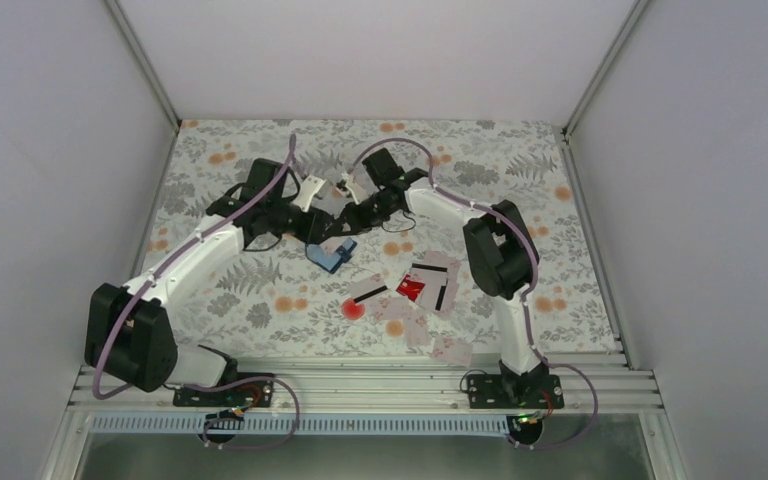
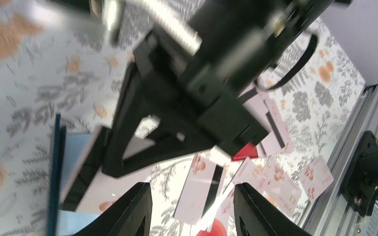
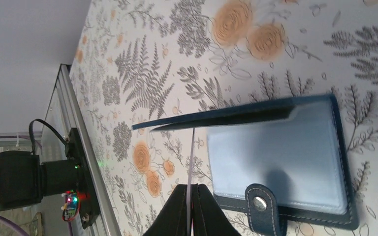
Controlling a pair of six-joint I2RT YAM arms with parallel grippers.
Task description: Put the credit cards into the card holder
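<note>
Right gripper (image 3: 191, 191) pinches card (image 3: 192, 157) — card holder (image 3: 275, 157) beside

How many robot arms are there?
2. The left arm reaches in from the left, the right arm from the right; they meet near the card holder mid-table. None seems hidden.

Navy card holder (image 3: 275, 162) open, one cover raised, pale pocket showing. Pale card (image 3: 192, 157) edge-on in my right tool (image 3: 192, 194); other cards (image 1: 428, 288) scattered nearby.

We see the left arm (image 1: 195, 255) and right arm (image 1: 500, 250) reaching forward, wrists angled toward each other. Our left gripper (image 2: 192, 189) stands parted; the right gripper (image 3: 191, 196) pinches a thin card (image 3: 192, 157) edge-on.
</note>
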